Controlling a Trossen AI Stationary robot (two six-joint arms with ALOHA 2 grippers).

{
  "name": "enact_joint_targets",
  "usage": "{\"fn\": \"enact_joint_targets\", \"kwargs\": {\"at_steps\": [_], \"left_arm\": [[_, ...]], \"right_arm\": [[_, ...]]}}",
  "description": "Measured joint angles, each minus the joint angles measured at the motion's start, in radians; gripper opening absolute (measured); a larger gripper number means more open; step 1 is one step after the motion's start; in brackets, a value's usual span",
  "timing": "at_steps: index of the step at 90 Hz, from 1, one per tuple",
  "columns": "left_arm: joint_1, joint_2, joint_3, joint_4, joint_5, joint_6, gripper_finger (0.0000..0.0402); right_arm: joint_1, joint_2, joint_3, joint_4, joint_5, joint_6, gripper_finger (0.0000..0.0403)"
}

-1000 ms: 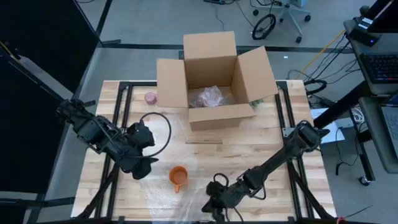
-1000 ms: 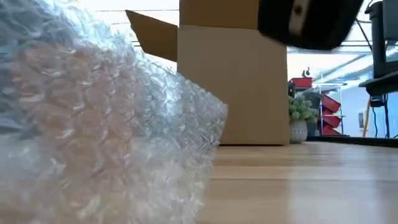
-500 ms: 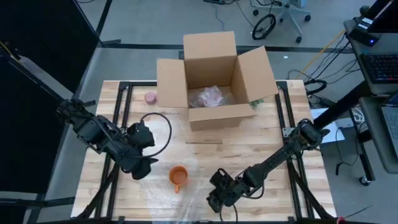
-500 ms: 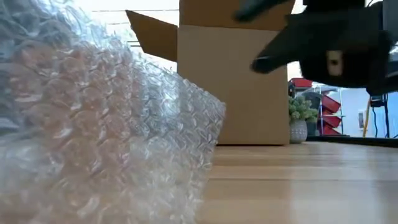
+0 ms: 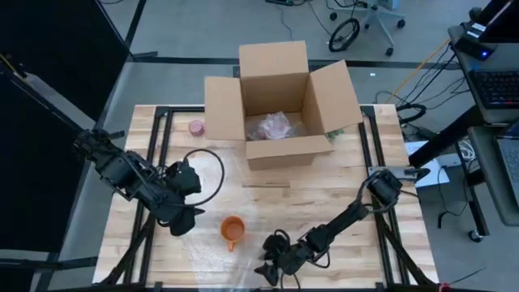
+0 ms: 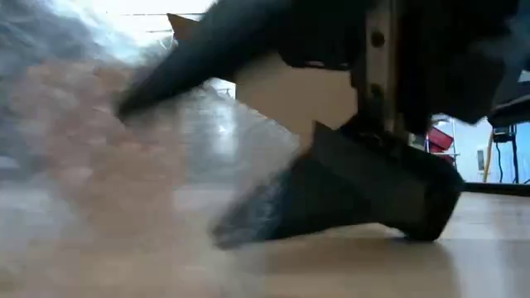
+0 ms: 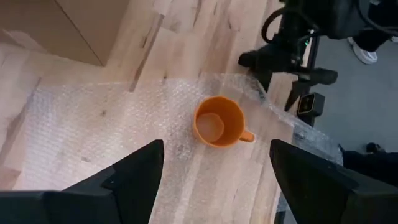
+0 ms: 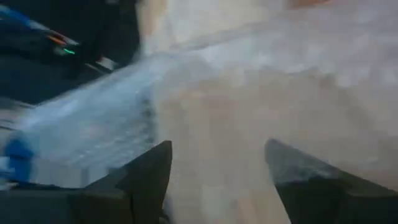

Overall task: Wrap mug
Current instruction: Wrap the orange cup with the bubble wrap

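Note:
An orange mug point(image 5: 232, 230) point(image 7: 217, 122) stands upright, mouth up, on a clear sheet of bubble wrap point(image 5: 209, 253) point(image 7: 93, 124) spread flat on the wooden table. My left gripper point(image 5: 183, 221) point(image 7: 217, 180) hovers open just left of the mug, with nothing between its fingers. My right gripper point(image 5: 271, 272) point(image 8: 217, 180) is open and low at the sheet's near right corner. In the low view one finger point(image 6: 331, 199) is close to the tabletop and the other point(image 6: 166, 74) is raised. My right gripper stands open at the bubble wrap's near right corner point(image 8: 99, 124). The views there are blurred, so I cannot tell whether a finger touches the sheet.
An open cardboard box point(image 5: 276, 105) stands at the table's far middle with a bubble-wrapped bundle point(image 5: 271, 126) inside. A small pink object point(image 5: 196, 127) lies left of the box. A thin wooden strip point(image 5: 266, 185) lies in front of it. Bare wood stretches on the right.
My right gripper has opened. It has come down to the tabletop and shifted toward the near edge and the left, at the sheet's corner. The mug and my left gripper have stayed put.

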Motion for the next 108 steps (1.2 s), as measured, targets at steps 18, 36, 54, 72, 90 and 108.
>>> {"fn": "enact_joint_targets", "kwargs": {"at_steps": [18, 36, 54, 72, 90, 108], "left_arm": [[0.000, 0.000, 0.000, 0.000, 0.004, 0.000, 0.0281], [0.000, 0.000, 0.000, 0.000, 0.005, 0.001, 0.0281], [0.000, 0.000, 0.000, 0.000, 0.004, 0.019, 0.0281], [0.000, 0.000, 0.000, 0.000, 0.004, 0.024, 0.0281], [0.000, 0.000, 0.000, -0.001, 0.004, 0.027, 0.0281], [0.000, 0.000, 0.000, 0.000, 0.004, 0.033, 0.0281]], "right_arm": [[-0.004, 0.034, 0.000, 0.129, -0.031, -0.044, 0.0238], [-0.003, -0.002, -0.008, 0.199, -0.124, -0.079, 0.0141], [-0.004, -0.053, -0.004, 0.185, -0.122, -0.126, 0.0011], [-0.014, -0.110, -0.006, 0.178, -0.240, -0.070, 0.0002], [-0.021, -0.229, -0.005, 0.087, -0.264, -0.103, 0.0000], [-0.063, -0.314, -0.003, -0.090, -0.264, -0.096, 0.0000]]}}
